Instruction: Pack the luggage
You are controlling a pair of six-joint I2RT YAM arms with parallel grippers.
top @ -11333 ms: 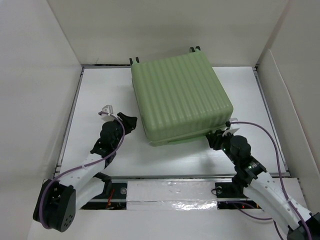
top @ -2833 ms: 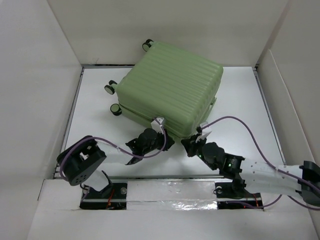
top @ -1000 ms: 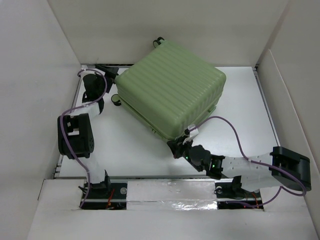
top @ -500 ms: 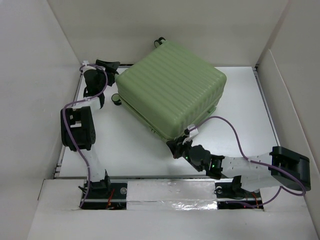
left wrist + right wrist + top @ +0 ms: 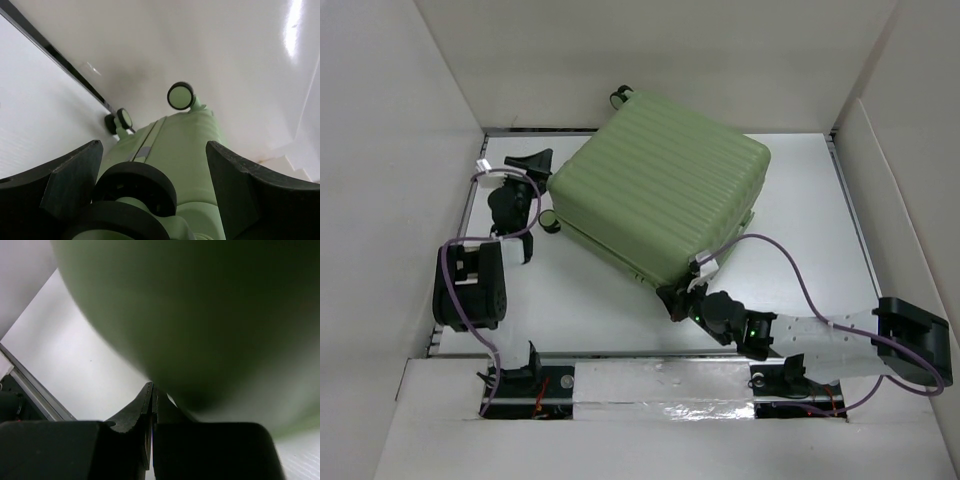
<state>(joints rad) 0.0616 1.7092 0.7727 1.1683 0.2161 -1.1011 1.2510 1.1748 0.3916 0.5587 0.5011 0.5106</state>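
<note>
- The luggage (image 5: 660,195) is seen closed in the middle of the frame, turned diagonally on the white table (image 5: 800,190).
- The left gripper (image 5: 528,160), at upper left, is spread wide, with a wheel (image 5: 136,187) framed between its fingers.
- The right gripper (image 5: 672,298), at the shell's lowest corner, is clenched, with nothing seen between its fingers.

The luggage (image 5: 660,205) sits skewed across the upper middle of the top view, its far corner close to the back wall (image 5: 650,60). Bare counter (image 5: 820,210) spreads wide at the right of the frame and again at the lower left. The upper left is tight: the left end effector (image 5: 525,160), fingers spread wide, sits between the side wall (image 5: 400,150) and the wheels (image 5: 181,96). At lower centre the right end effector (image 5: 672,297), fingers pressed together, is against the luggage's near corner.
</note>
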